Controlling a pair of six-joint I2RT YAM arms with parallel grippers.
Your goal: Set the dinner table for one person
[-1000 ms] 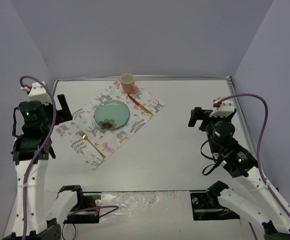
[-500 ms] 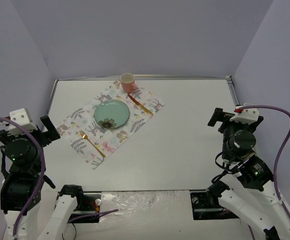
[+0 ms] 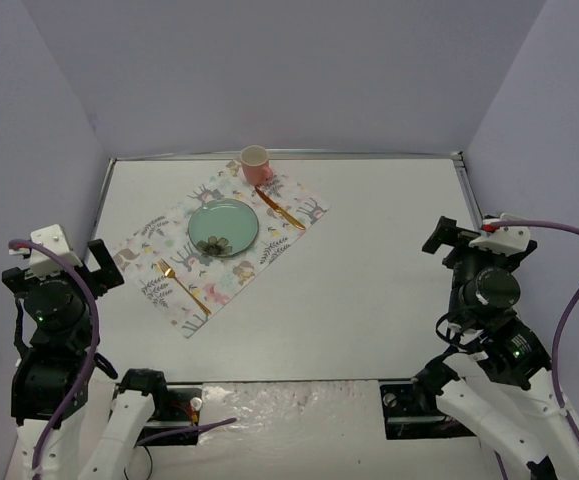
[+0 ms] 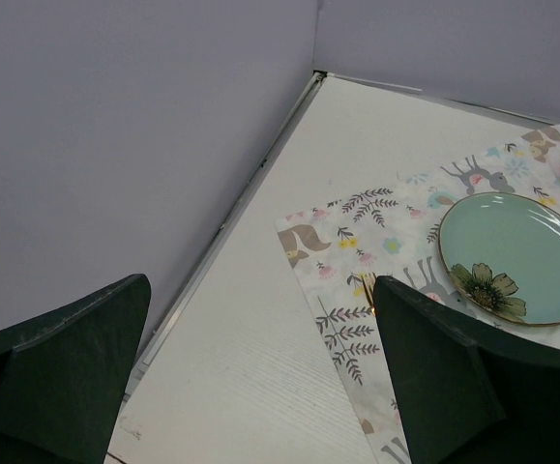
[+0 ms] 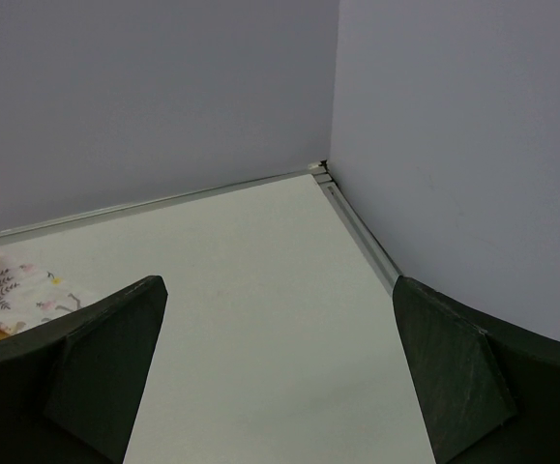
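Top external: placemat [image 3: 149, 262] on dinner table [image 3: 389, 250]

The dinner table [image 3: 389, 290] bears a placemat [image 3: 147, 268], perhaps also the cup [image 3: 255, 163].

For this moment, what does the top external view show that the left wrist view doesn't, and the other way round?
Top external only: the right gripper, open at the right side of the dinner table; the gold knife right of the green plate; the whole pink cup at the far corner of the placemat.
Left wrist only: the plate's flower print seen clearly, and the empty gap of the open left gripper.
Both: plate, placemat, part of the gold fork, table.
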